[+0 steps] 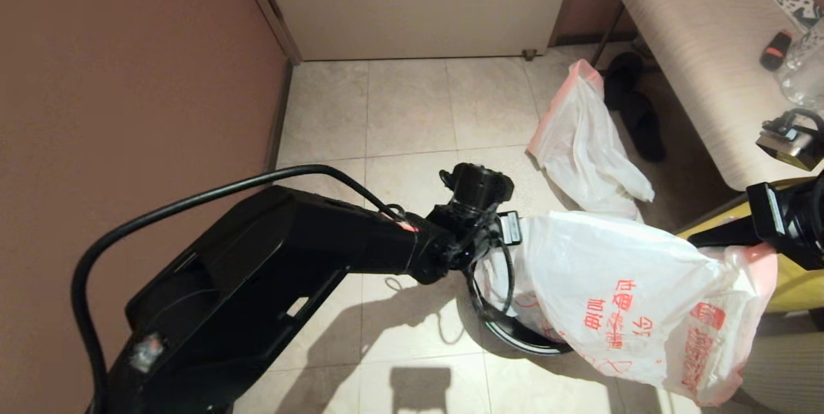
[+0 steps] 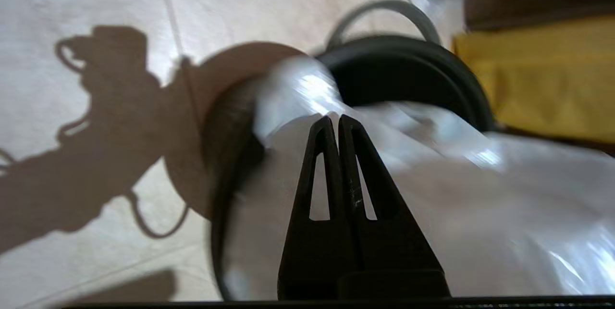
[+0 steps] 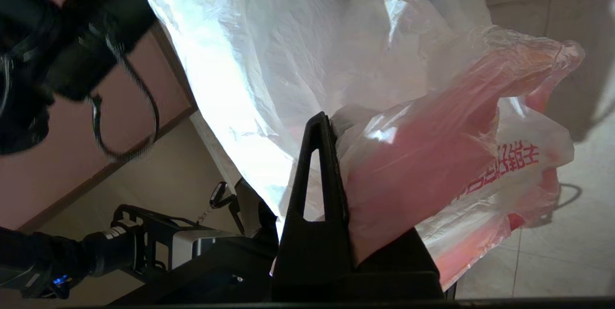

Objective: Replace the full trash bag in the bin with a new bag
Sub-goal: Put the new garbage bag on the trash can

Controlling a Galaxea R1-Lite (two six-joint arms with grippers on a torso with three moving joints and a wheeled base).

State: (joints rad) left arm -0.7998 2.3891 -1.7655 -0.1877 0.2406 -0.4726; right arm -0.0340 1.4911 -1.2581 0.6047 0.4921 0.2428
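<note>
The new bag [image 1: 618, 298] with red characters hangs stretched between both grippers above the bin [image 1: 515, 337] on the tiled floor [image 1: 399, 118]; the left gripper [image 2: 335, 124] is clamped on its one edge over the bin, the right gripper [image 3: 331, 129] pinches its pink rim; the full trash bag [image 1: 582, 143] lies beyond.

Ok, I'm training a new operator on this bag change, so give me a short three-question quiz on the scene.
1. True or false: the printed bag is stretched between the left gripper and the right gripper.
2. Where does the plain bag lie? A) inside the bin B) on the floor beside the bench C) on the bench
3. Fill in: both grippers are ____ on the printed bag.

Key: 1 true; 2 B; 3 shut.
</note>
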